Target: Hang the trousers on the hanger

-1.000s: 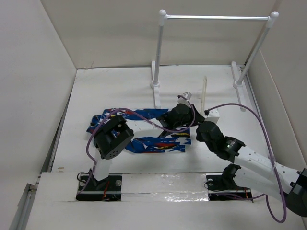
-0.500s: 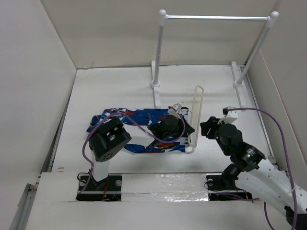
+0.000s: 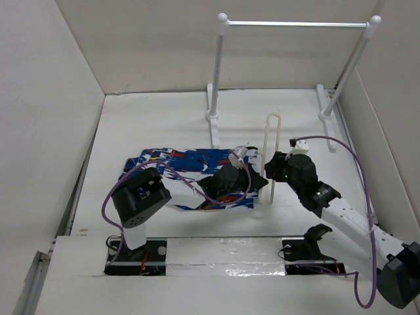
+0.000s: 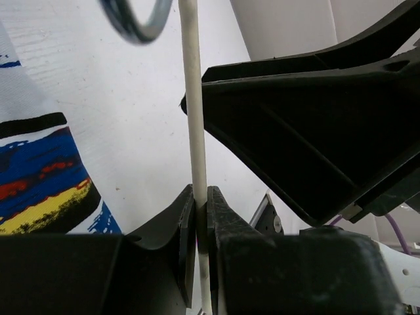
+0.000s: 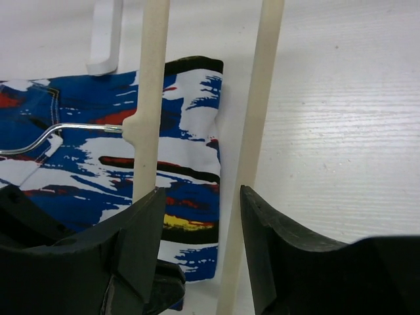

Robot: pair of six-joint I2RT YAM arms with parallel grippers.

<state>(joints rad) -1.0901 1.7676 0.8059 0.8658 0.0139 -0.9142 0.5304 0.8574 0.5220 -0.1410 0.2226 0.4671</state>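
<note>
Cream hanger [image 5: 152,65] stands by the trousers [image 5: 190,131], mid table [image 3: 157,118]. The left gripper [image 4: 200,197] pinches it tight; the right gripper [image 5: 200,197] is open around one bar. A bump could twist it loose.

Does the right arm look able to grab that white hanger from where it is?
Probably yes: the right claw stands open around a bar of the hanger, with nothing in the way. The left claw pinches the hanger too.

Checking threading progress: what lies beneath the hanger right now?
The trousers show beneath the hanger, under its hook-side bar; bare table lies under the other bar. The right gripper, jaws apart, hides what lies below the lower part.
</note>
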